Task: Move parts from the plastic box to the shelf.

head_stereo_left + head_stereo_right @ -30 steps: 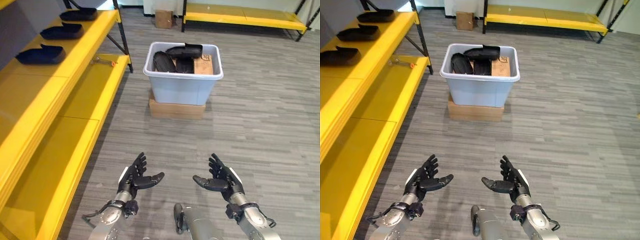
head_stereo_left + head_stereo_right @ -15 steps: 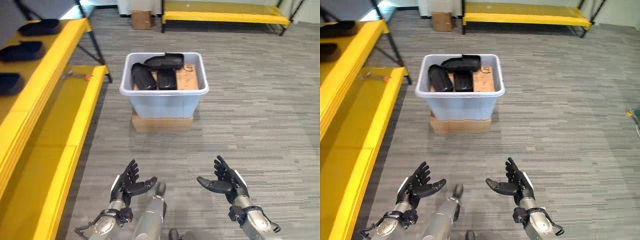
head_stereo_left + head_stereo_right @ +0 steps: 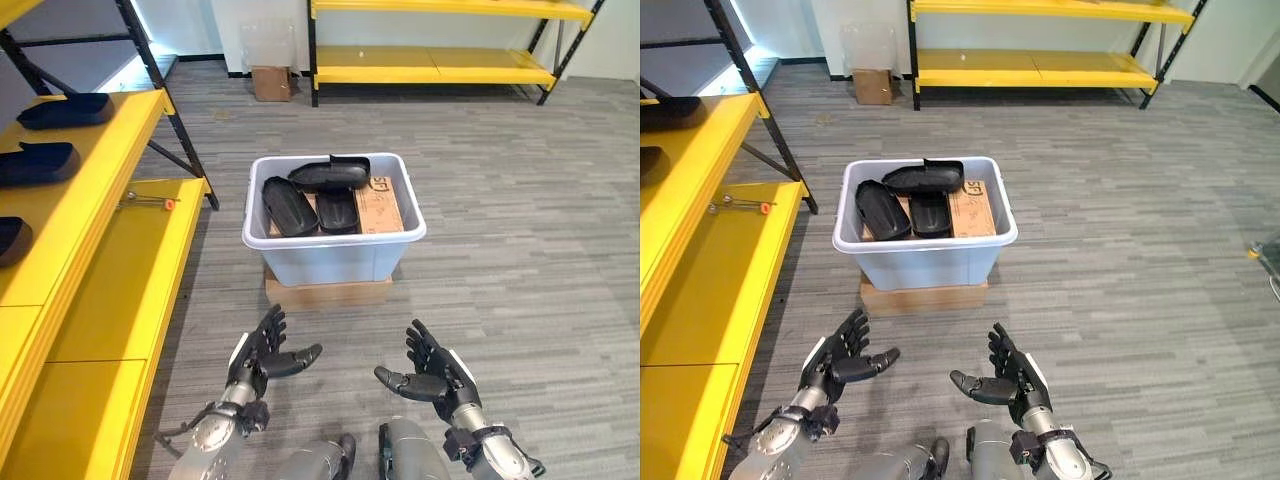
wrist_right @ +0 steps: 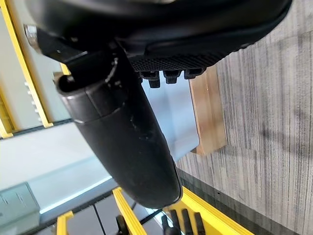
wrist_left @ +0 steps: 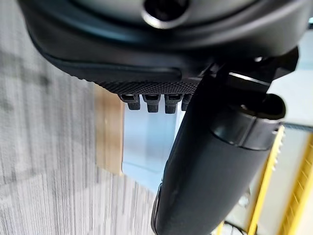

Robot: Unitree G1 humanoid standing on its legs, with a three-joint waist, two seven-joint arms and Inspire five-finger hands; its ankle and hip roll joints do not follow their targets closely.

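Pale-blue plastic box point(image 3: 334, 235) sits on a flat cardboard base point(image 3: 328, 293) on the grey floor, holding black parts point(image 3: 290, 205) and a brown carton point(image 3: 378, 205). Left of it runs the yellow shelf point(image 3: 100, 250), bearing more black parts point(image 3: 40, 162). Nearer, left hand point(image 3: 262, 357) and right hand point(image 3: 432, 374) hover spread wide, palms inward, empty. Left wrist view: straight fingers point(image 5: 146, 102) toward the box. Right wrist view: likewise, fingers point(image 4: 168, 76) extended.

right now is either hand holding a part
No, the left hand and right hand are open and empty, short of the box with the parts.
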